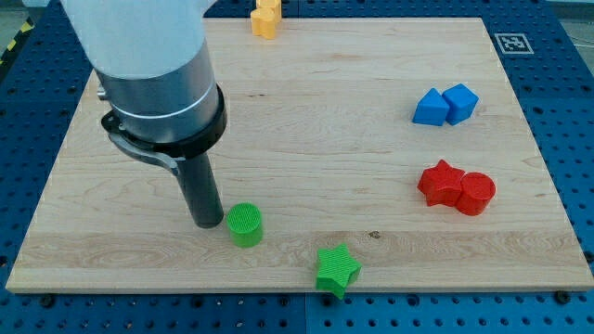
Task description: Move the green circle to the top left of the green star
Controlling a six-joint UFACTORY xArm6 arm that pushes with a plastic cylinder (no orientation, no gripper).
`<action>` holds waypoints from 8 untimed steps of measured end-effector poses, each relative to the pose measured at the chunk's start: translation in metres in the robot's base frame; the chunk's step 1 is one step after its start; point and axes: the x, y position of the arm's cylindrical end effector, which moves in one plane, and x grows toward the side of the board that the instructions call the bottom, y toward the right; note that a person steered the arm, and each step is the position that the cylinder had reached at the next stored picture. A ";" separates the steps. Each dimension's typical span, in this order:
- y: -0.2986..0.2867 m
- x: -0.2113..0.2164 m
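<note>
The green circle is a short round block on the wooden board, left of centre near the view's bottom. The green star lies to its lower right, close to the board's bottom edge. My tip rests on the board just left of the green circle, very close to it or touching it. The arm's grey body rises from there toward the view's top left.
Two blue blocks sit touching at the upper right. A red star and a red cylinder touch at the right. A yellow block sits at the board's top edge.
</note>
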 end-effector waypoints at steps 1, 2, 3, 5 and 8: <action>0.018 0.000; 0.032 0.000; 0.039 0.000; 0.046 0.000; 0.050 0.014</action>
